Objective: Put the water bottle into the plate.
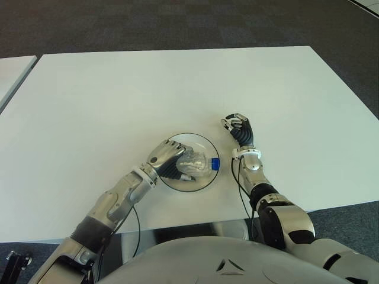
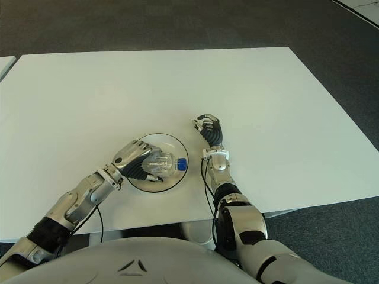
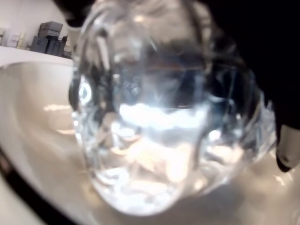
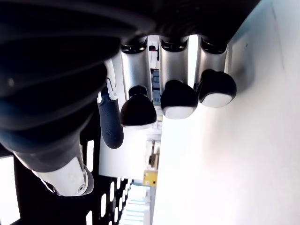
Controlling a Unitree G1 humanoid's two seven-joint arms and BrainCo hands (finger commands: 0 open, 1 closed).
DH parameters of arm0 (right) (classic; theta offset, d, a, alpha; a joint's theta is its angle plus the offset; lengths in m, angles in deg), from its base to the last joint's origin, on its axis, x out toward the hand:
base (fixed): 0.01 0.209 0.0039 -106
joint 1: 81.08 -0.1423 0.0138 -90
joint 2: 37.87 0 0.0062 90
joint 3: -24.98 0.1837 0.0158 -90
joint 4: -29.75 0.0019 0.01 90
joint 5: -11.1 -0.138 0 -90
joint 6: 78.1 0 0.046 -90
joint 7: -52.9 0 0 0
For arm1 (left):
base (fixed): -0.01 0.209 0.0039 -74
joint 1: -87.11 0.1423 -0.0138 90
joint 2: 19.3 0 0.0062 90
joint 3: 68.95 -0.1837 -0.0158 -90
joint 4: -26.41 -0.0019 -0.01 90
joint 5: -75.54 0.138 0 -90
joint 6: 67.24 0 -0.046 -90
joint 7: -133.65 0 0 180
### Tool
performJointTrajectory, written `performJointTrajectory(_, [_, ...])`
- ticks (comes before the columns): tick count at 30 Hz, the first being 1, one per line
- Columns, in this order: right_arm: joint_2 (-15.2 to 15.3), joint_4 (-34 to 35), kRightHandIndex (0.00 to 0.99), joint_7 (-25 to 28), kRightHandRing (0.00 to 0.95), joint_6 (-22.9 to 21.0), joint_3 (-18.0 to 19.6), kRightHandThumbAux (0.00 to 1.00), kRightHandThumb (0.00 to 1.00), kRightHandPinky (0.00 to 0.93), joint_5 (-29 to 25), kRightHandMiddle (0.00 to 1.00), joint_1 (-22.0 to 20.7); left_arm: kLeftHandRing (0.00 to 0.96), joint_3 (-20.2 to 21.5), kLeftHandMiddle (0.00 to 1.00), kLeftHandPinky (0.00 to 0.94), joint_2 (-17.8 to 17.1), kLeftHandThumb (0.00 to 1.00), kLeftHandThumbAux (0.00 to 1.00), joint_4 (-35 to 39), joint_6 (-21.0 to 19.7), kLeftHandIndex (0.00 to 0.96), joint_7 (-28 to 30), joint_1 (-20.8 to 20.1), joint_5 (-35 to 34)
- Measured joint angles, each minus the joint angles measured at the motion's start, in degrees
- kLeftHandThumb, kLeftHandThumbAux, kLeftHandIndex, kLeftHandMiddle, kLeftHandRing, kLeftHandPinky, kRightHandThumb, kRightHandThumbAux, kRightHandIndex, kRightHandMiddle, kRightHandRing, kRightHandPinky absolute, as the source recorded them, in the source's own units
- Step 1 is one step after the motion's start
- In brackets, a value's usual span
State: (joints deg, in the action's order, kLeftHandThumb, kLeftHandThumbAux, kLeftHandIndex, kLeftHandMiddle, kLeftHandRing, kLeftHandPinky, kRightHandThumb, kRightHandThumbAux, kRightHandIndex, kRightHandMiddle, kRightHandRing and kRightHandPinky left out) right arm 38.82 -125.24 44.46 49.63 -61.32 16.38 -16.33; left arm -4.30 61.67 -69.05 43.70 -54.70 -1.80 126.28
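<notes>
Bottle: the small clear plastic water bottle with a blue cap point(image 1: 198, 163) lies on its side inside the plate, with its cap pointing toward the robot's right.
Plate: the round white plate with a dark rim point(image 1: 202, 142) sits on the table, near the edge closest to the robot.
Left hand: the silver and black left hand point(image 1: 167, 158) reaches over the plate from the robot's left, and its fingers are wrapped around the fat end of the bottle (the left wrist view shows almost nothing but the shiny bottle, with a dark fingertip at its side).
Right hand: the silver and black right hand point(image 1: 240, 131) shows just to the right of the plate, not touching it. Its fingers point(image 4: 178, 99) are curled in and there is nothing in them. I cannot tell if it touches the table.
Table: the big white flat table point(image 1: 130, 89) holds the plate.
Floor: dark grey carpet point(image 1: 177, 23) shows beyond the far side of the table.
Another table: a white corner point(image 1: 12, 68) shows at the far left.
</notes>
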Motion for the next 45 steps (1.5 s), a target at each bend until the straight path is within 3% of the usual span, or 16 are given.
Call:
performJointTrajectory(17, [0.21, 0.05, 0.44, -0.31, 0.874, -0.01, -0.34, 0.712, 0.736, 0.886, 0.17, 0.882, 0.22, 0.868, -4.99, 0.548, 0.876, 3.69, 0.852, 0.668, -11.39, -0.07, 0.4, -12.97, -7.31, 5.12])
performJointTrajectory(35, [0.31, 0.05, 0.44, -0.88, 0.883, 0.0, -0.66, 0.712, 0.738, 0.889, 0.73, 0.887, 0.26, 0.839, -7.79, 0.55, 0.816, 4.09, 0.851, 0.667, -17.18, 0.03, 0.402, -16.96, -11.71, 5.42])
performJointTrajectory(39, [0.31, 0.05, 0.44, -0.91, 0.881, 0.0, -0.66, 0.712, 0.737, 0.883, 0.98, 0.885, 0.26, 0.8, -7.82, 0.565, 0.773, 4.09, 0.852, 0.664, -17.19, 0.0, 0.41, -16.94, -11.72, 5.31])
performJointTrajectory(42, [0.31, 0.04, 0.44, -0.91, 0.879, 0.0, -0.63, 0.712, 0.737, 0.884, 1.05, 0.885, 0.27, 0.733, -7.68, 0.545, 0.684, 4.09, 0.848, 0.661, -17.17, 0.06, 0.42, -15.7, -11.75, 4.1])
performJointTrajectory(44, [0.3, 0.05, 0.44, -0.91, 0.877, 0.0, -0.6, 0.712, 0.736, 0.883, 1.05, 0.884, 0.27, 0.552, -7.48, 0.486, 0.536, 4.08, 0.757, 0.685, -17.19, 0.53, 0.416, -14.16, -11.88, 2.86])
performJointTrajectory(45, [0.3, 0.05, 0.44, -0.91, 0.877, 0.0, -0.6, 0.712, 0.736, 0.882, 1.05, 0.884, 0.27, 0.527, -7.45, 0.478, 0.515, 4.02, 0.744, 0.688, -17.21, 0.9, 0.415, -13.37, -12.0, 2.25])
